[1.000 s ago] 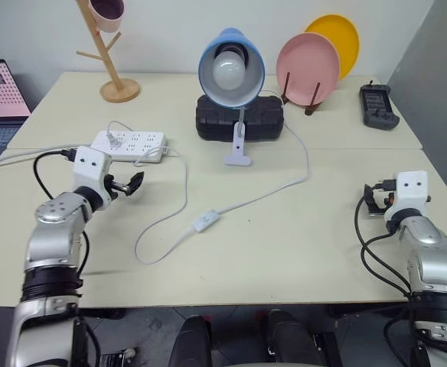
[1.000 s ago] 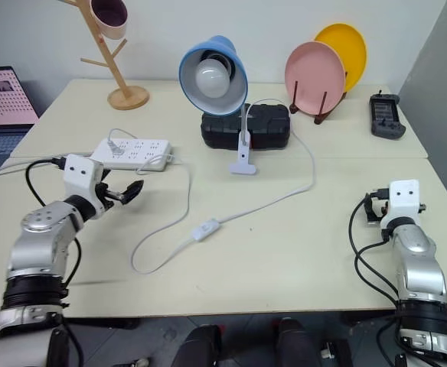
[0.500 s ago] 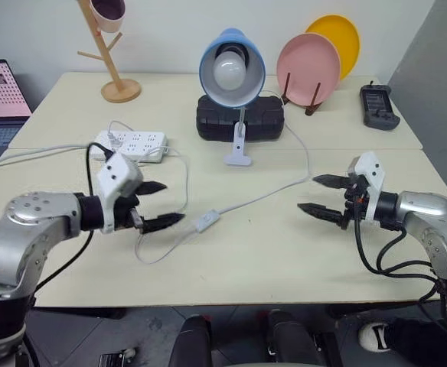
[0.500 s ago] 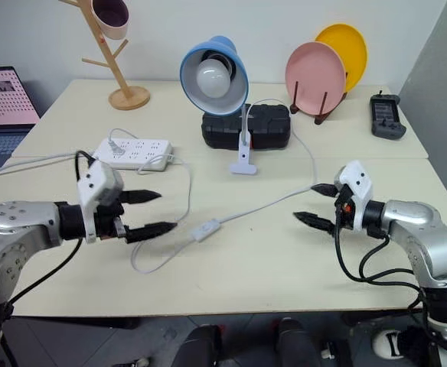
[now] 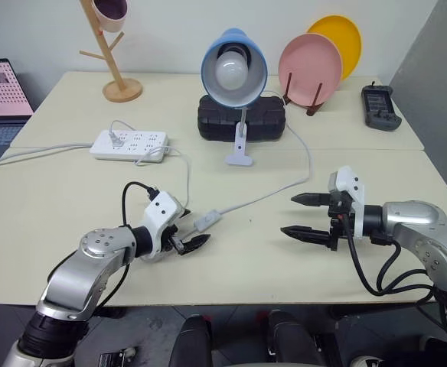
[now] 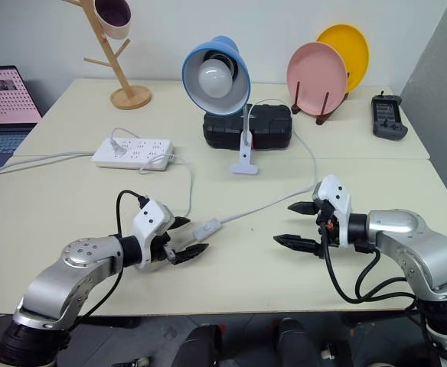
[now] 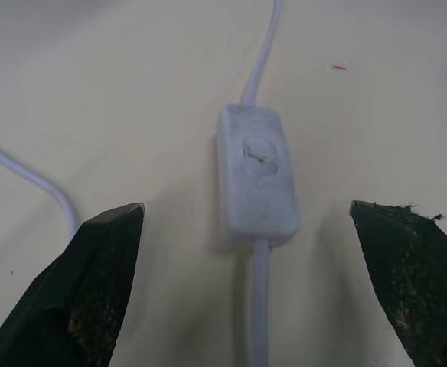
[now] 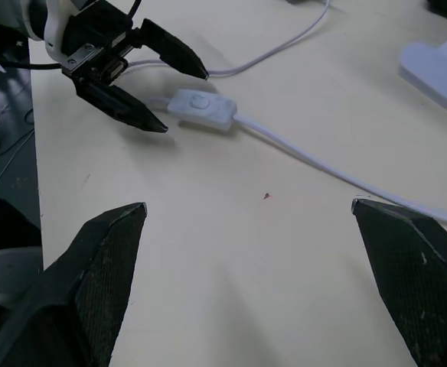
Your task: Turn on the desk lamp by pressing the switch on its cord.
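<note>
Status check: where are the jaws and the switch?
Left gripper open, jaws flanking the switch, not touching. Right gripper open, empty, apart. Nothing in the way.

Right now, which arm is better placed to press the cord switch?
Left. The left tool is open with its tips just short of the switch, which sits between its fingers in the left wrist view. The right tool is open too, but farther off across bare table.
</note>
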